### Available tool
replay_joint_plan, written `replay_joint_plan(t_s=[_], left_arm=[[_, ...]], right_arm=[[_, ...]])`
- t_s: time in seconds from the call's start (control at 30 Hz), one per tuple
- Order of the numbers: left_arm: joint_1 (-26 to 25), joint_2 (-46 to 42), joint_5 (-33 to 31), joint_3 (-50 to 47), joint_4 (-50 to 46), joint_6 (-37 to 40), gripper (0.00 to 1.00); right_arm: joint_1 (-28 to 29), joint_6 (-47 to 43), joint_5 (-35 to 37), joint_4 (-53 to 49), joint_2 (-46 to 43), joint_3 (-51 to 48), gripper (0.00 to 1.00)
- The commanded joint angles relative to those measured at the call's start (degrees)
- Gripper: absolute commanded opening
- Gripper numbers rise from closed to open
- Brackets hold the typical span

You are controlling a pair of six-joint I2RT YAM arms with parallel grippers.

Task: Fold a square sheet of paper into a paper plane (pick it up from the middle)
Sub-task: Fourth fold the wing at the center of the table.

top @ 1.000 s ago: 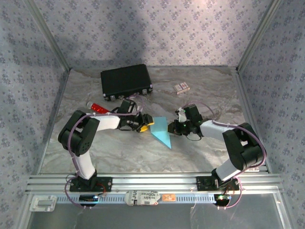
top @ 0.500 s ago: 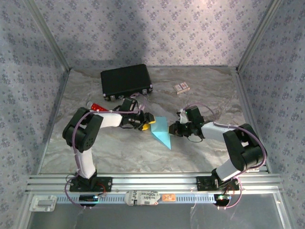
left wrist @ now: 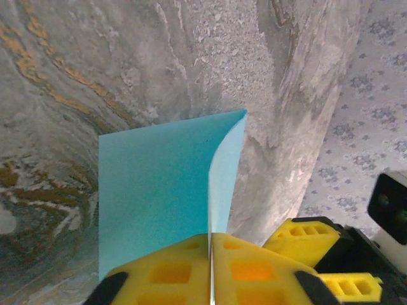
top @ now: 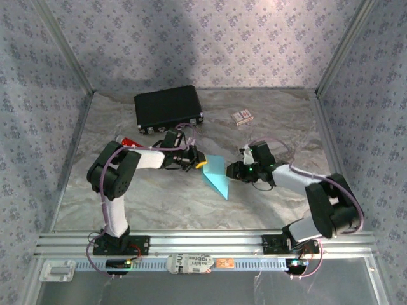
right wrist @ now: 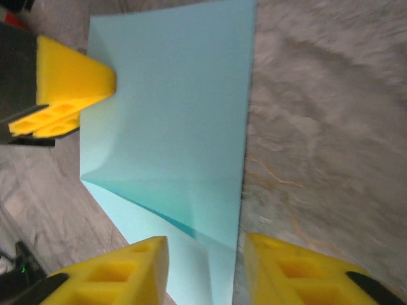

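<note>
Left wrist: left hand (left wrist: 210, 254) clamps the square sheet of paper (left wrist: 159, 184); right hand (right wrist: 206, 257) gapes around its edge.

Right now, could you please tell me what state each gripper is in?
Left gripper: closed, holding the square sheet of paper.
Right gripper: open, holding nothing.
</note>
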Motion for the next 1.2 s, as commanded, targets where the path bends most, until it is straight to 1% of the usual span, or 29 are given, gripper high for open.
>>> replay_joint_plan(t_s=[0.0, 0.07, 0.1, 0.13, 0.2, 0.27, 0.3, 0.33, 0.37, 0.4, 0.47, 0.53, 0.67, 0.7, 0.77, 0.83, 0.87, 0.97, 1.03, 1.17], left_arm=[[-0.12, 0.02, 2.42, 0.54, 2.23, -2.24, 0.03], [0.0, -1.25, 1.53, 0.62, -1.01, -1.98, 0.01], [0.05, -1.95, 0.79, 0.03, -1.04, -2.05, 0.0], [0.04, -2.94, -0.35, -0.94, -0.55, -1.92, 0.0], [-0.06, -4.19, -3.35, -3.29, 1.41, -1.36, 0.0], [-0.06, -4.4, -6.34, -5.16, 2.5, -1.66, 0.0], [0.16, -4.32, -6.17, -5.52, 2.05, -3.15, 0.0], [0.08, -4.58, -5.15, -6.77, 5.28, -4.95, 0.0], [-0.4, -5.38, -5.82, -8.14, 7.67, -5.92, 0.0], [-0.8, -6.14, -7.39, -8.84, 7.3, -5.69, 0.0], [-1.14, -7.8, -10.57, -9.55, 3.93, -4.41, 0.0], [-0.94, -9.36, -11.75, -11.29, 4.91, -5.46, 0.0], [-0.94, -10.81, -12.35, -11.72, 4.47, -4.97, 0.01], [-0.96, -10.78, -11.98, -11.45, 4.77, -4.94, 0.03], [-1.02, -10.77, -10.95, -11.26, 5.66, -5.18, 0.12], [-0.97, -11.07, -10.37, -11.3, 6.53, -5.17, 0.15], [-0.97, -11.05, -9.83, -11.3, 7.11, -5.1, 0.18], [-1.03, -11.03, -7.88, -11.26, 8.54, -5.35, 0.22], [-0.96, -11.08, -7.19, -11.46, 9.22, -5.92, 0.21], [-0.94, -10.99, -6.66, -12.09, 10.72, -7.63, 0.13]], right_arm=[[1.17, 0.13, 10.71, -9.57, -6.87, 1.7, 0.47], [3.16, 0.67, 14.79, -10.98, -11.35, 2.11, 0.49], [4.23, 1.0, 17.09, -10.72, -13.05, 1.76, 0.51], [5.36, 0.73, 19.58, -9.84, -14.7, 1.12, 0.52], [8.5, -0.47, 26.73, -7.82, -16.86, -0.89, 0.52], [12.67, -3.26, 33.35, -4.43, -18.27, -3.43, 0.53], [14.67, -2.77, 36.03, -3.69, -18.64, -4.07, 0.55], [16.68, -1.86, 37.8, -3.37, -18.7, -4.3, 0.63], [18.56, -3.2, 38.83, -2.4, -18.45, -4.43, 0.64], [20.28, -4.74, 40.6, -1.16, -17.92, -4.82, 0.65], [23.6, -10.76, 43.02, 1.62, -15.54, -5.36, 0.64], [26.73, -14.99, 46.08, 0.21, -12.97, -3.15, 0.63], [31.67, -22.89, 46.94, 4.38, -8.49, -2.04, 0.58], [32.39, -24.15, 47.28, 5.03, -7.64, -1.96, 0.56], [33.72, -26.12, 48.72, 5.25, -5.55, -1.74, 0.53], [34.59, -27.8, 48.85, 5.95, -4.18, -2.01, 0.51], [35.12, -28.65, 48.57, 6.17, -3.76, -2.04, 0.5], [36.33, -29.98, 48.66, 7.17, -3.39, -2.67, 0.5], [37.19, -30.39, 48.87, 8.13, -3.46, -3.67, 0.5], [39.42, -30.98, 49.79, 10.52, -3.36, -5.58, 0.5]])
